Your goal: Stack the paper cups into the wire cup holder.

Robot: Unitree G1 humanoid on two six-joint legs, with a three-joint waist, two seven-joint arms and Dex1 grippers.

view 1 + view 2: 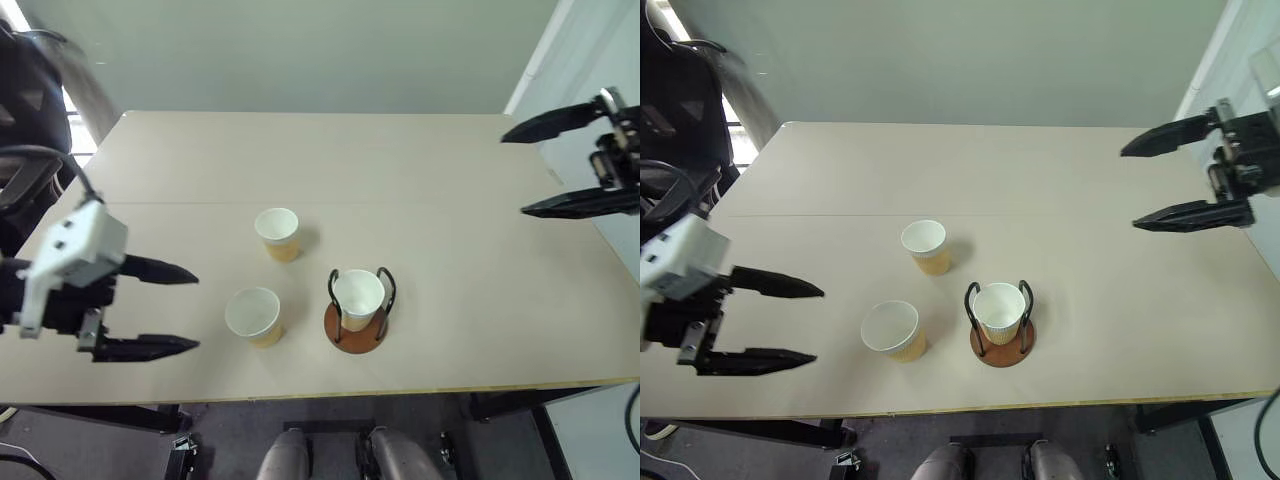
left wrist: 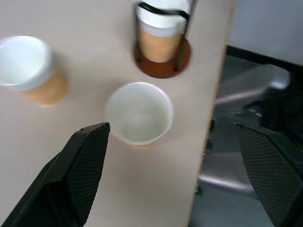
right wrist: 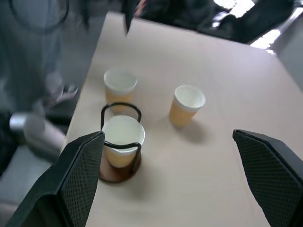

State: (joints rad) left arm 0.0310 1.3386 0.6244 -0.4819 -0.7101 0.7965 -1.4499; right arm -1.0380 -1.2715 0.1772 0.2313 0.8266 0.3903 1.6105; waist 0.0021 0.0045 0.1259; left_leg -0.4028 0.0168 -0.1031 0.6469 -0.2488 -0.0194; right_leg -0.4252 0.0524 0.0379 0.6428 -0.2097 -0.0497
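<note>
Near the front edge of the pale surface [image 1: 470, 330] we see the wire cup holder [image 1: 357, 310], its reddish-brown base flat on the top and one paper cup [image 1: 358, 297] seated upright between its black loops. Just to its left stands a second cup [image 1: 253, 316], also close to the front edge, and a third cup [image 1: 278, 233] stands a little farther back, toward the middle; all three are apart from one another. Our left gripper [image 1: 160, 309] hangs over the front left corner with its fingers spread wide and nothing between them, pointing toward the nearer loose cup. Our right gripper [image 1: 560, 165] hovers high by the right edge, fingers wide and empty, well apart from the cups. We see bare, open room across the whole back half and the right side.
</note>
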